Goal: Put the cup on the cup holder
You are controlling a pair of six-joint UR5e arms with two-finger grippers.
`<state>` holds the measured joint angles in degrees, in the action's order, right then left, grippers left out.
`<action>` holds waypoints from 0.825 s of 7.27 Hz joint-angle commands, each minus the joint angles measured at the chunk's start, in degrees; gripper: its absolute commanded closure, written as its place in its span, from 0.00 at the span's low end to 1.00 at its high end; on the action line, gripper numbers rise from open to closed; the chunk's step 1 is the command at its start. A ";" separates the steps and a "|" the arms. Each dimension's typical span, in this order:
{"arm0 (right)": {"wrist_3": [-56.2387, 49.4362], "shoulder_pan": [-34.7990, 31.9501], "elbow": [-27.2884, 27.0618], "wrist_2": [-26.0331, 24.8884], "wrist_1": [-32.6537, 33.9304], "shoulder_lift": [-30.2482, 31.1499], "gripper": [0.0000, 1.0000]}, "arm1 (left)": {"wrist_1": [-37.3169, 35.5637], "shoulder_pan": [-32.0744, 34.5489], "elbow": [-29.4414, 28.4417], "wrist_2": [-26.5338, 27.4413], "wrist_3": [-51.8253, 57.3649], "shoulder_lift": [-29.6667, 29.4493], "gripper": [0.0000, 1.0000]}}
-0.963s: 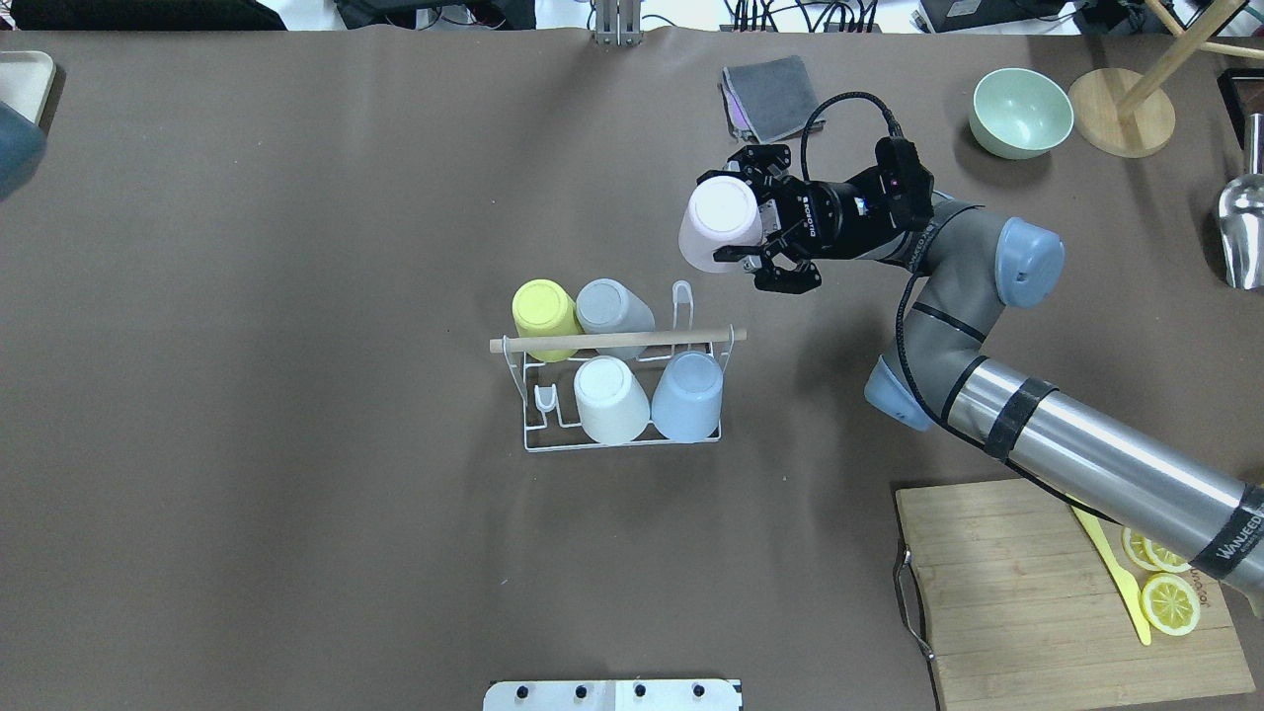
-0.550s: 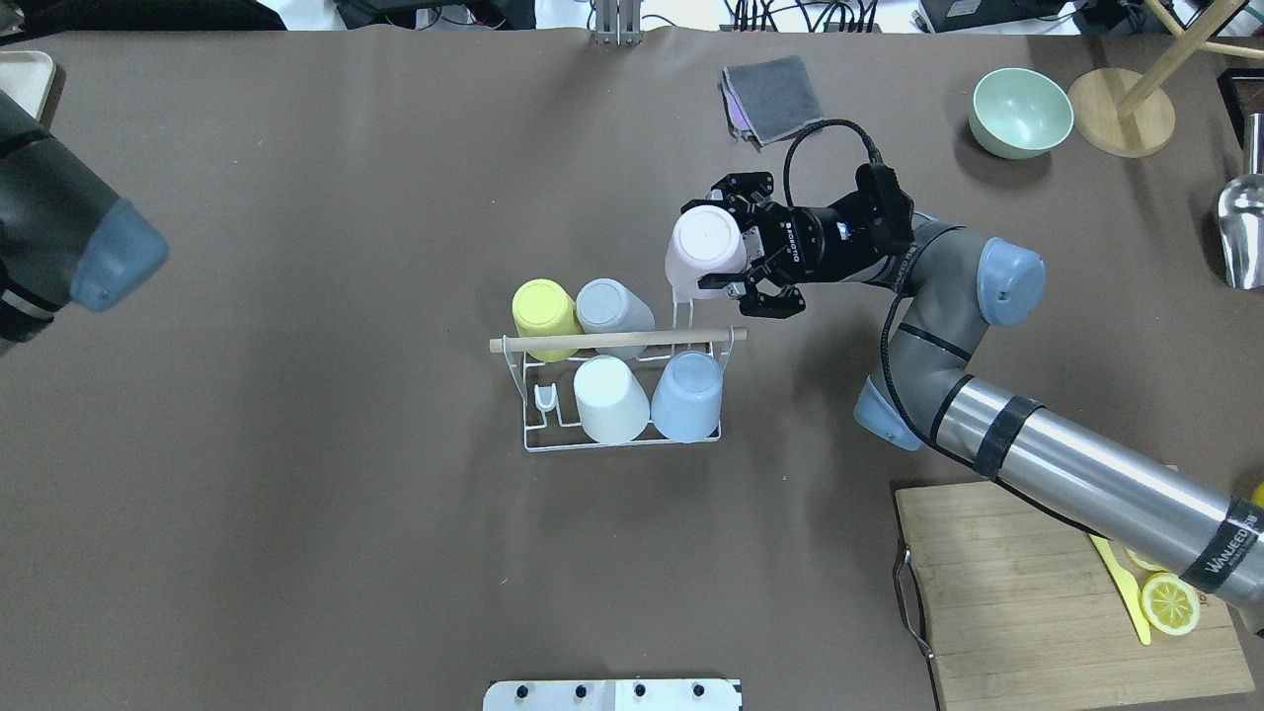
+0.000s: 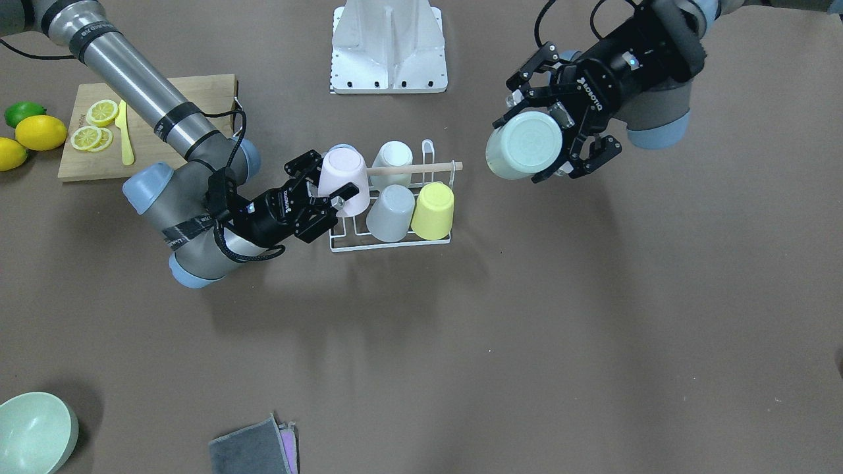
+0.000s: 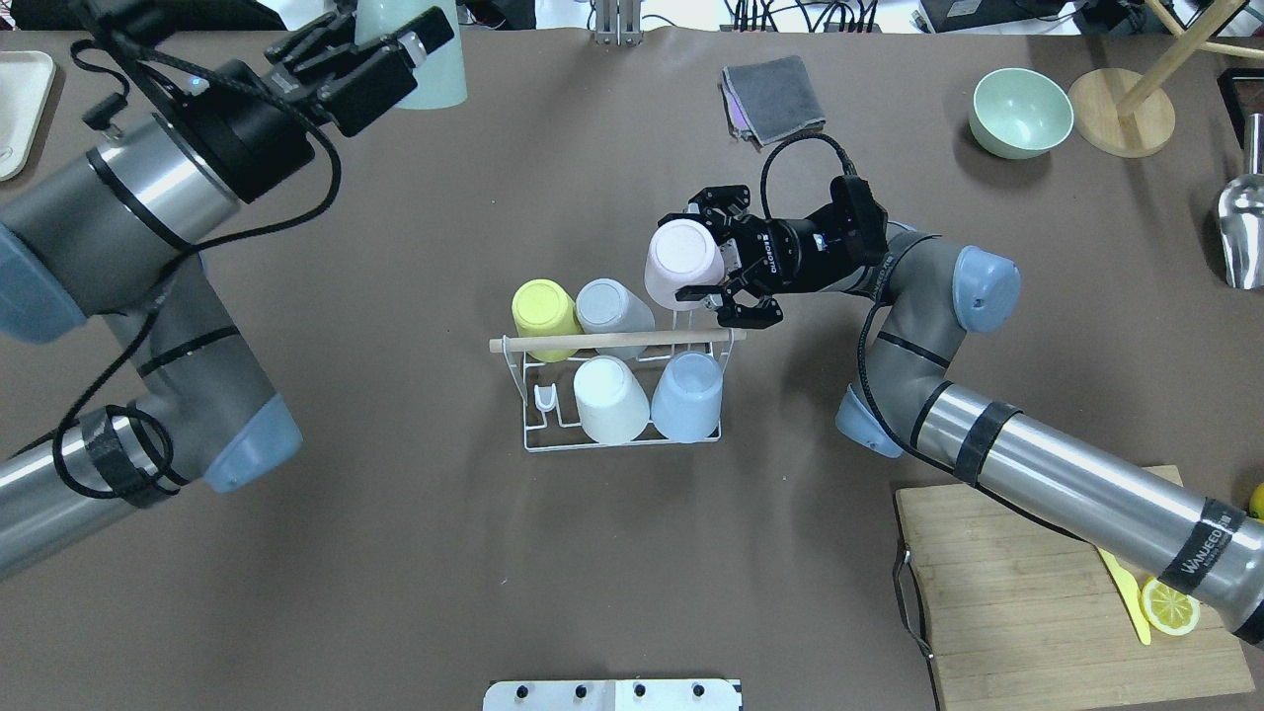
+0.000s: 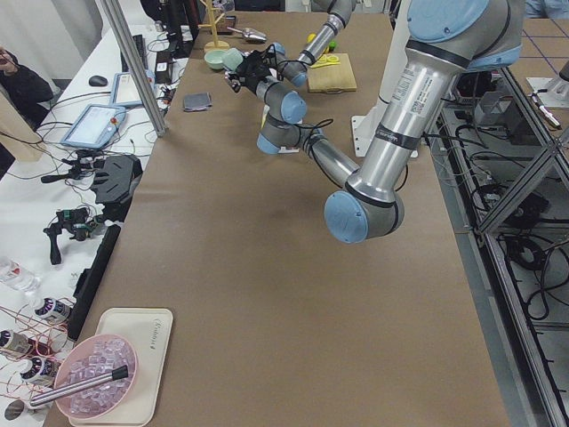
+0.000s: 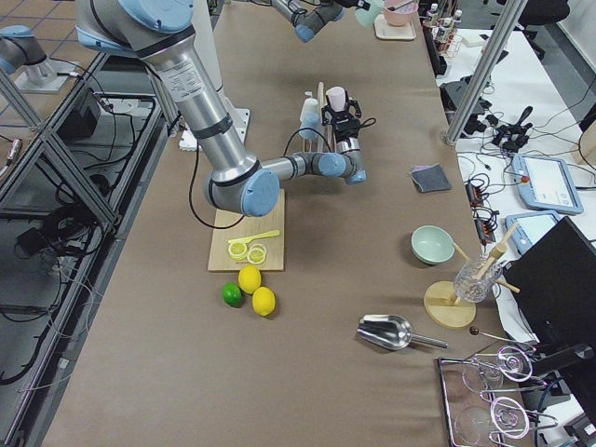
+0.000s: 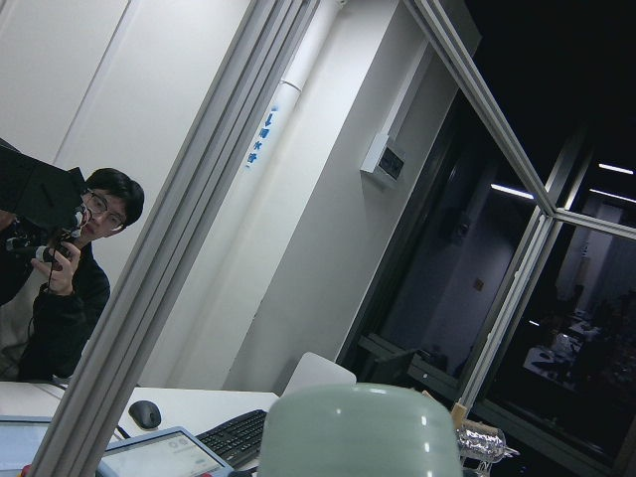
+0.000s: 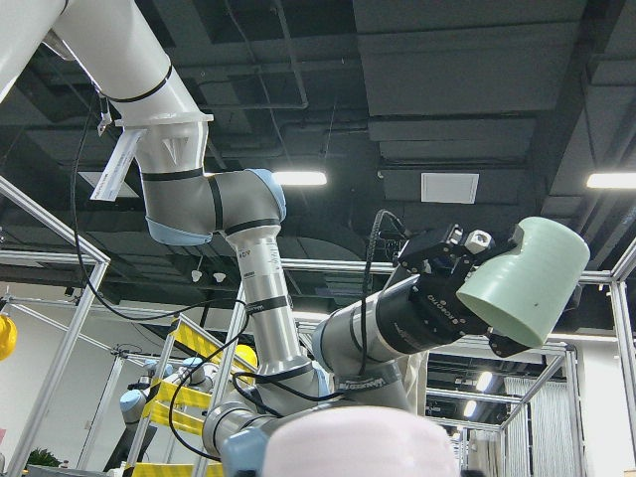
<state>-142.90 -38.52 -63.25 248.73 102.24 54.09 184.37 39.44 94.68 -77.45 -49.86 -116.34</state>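
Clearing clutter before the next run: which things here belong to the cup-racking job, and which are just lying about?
Job: cup holder, pink cup, green cup, yellow cup, grey cup, white cup, blue cup.
Lying about: bowl, cloth, board, lemons, scoop.

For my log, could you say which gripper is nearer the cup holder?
Right. The right gripper, with the pink cup, is over one end of the holder; the left gripper is far to its left.
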 commanded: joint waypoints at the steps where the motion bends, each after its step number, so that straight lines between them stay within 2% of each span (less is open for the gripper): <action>1: 0.34 0.20 0.14 0.00 0.07 -0.04 0.63 | 4.92 -8.47 -2.29 9.46 7.37 -0.03 1.00; 2: 0.61 0.20 0.05 0.17 0.07 0.22 0.23 | 6.34 -10.94 -3.27 11.85 8.97 -0.12 1.00; 3: 0.61 0.02 -0.12 0.78 0.07 0.49 0.01 | 7.13 -13.66 -3.45 13.88 9.60 0.06 1.00; 5: 0.70 -0.94 -0.12 1.40 0.07 0.75 0.00 | 11.60 -19.64 -5.64 20.12 15.38 -0.03 1.00; 6: 1.13 -2.16 -0.12 2.02 0.07 0.84 0.01 | 11.80 -20.80 -5.65 20.84 16.19 -0.03 1.00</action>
<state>-142.12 -39.56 -63.36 250.14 102.30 54.81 195.07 20.76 89.48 -58.40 -35.41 -116.31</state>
